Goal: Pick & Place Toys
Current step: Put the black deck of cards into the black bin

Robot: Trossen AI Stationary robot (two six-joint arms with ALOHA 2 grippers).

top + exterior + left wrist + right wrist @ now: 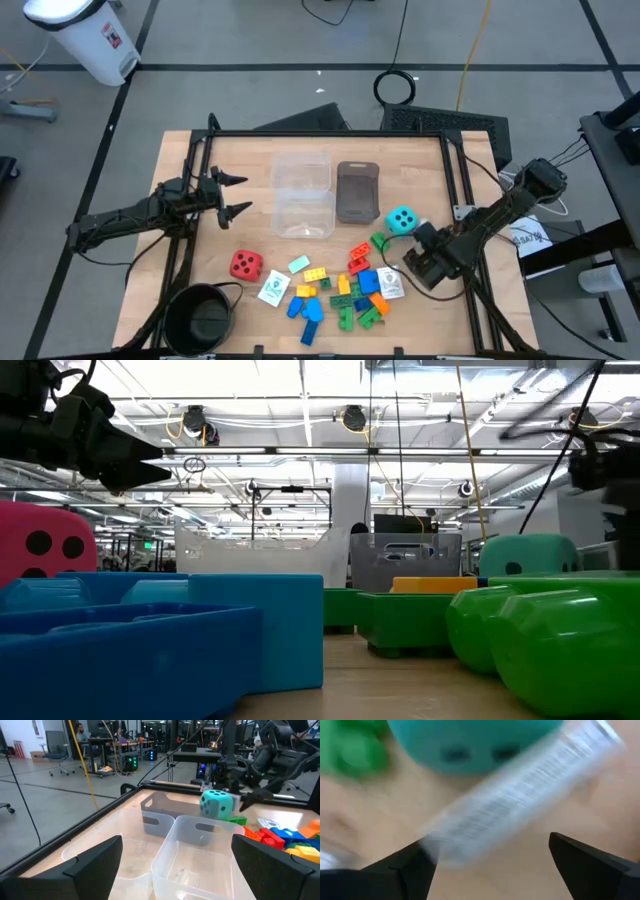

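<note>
Card (520, 795), white and blurred, is seen just ahead of the right gripper (490, 855), whose fingers are spread wide, holding nothing; thin, light and flat, it is probably best pinched by an edge.

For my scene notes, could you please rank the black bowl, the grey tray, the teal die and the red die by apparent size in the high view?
1. Black bowl, largest.
2. Grey tray.
3. Teal die and red die: they look alike, so no ranking between them.

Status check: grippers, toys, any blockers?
Left gripper open, idle beside tubs. Right gripper open, low by teal die. Toys all on table.
</note>
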